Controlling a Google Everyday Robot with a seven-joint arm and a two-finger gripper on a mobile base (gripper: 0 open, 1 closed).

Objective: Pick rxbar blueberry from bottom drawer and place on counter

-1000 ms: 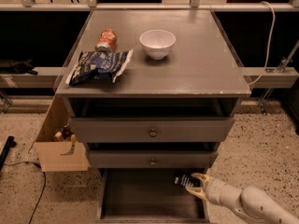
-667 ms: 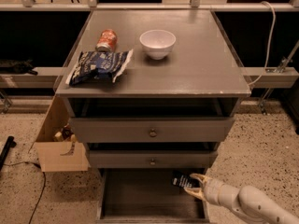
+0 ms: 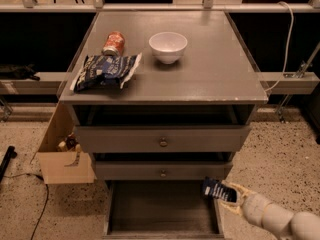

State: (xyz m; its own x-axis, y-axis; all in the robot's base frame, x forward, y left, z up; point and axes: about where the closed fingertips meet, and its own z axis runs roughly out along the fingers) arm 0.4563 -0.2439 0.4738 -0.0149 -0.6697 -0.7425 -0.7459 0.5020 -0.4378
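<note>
The rxbar blueberry [image 3: 218, 189], a small dark navy bar with white text, is held above the right rim of the bottom drawer [image 3: 160, 219], which stands pulled open with a grey inside. My gripper [image 3: 231, 194] comes in from the lower right on a white arm and is shut on the bar's right end. The counter [image 3: 210, 69] is the flat grey top of the cabinet, well above the gripper.
On the counter sit a white bowl [image 3: 168, 46], a red can [image 3: 113, 43] on its side and a blue-and-white chip bag [image 3: 105, 70]. Two knobbed drawers [image 3: 163, 142] stick out above the bottom one. An open cardboard box [image 3: 62, 156] stands at the cabinet's left.
The gripper with the bar has shifted slightly to the right and up, from over the drawer's inside toward its right rim.
</note>
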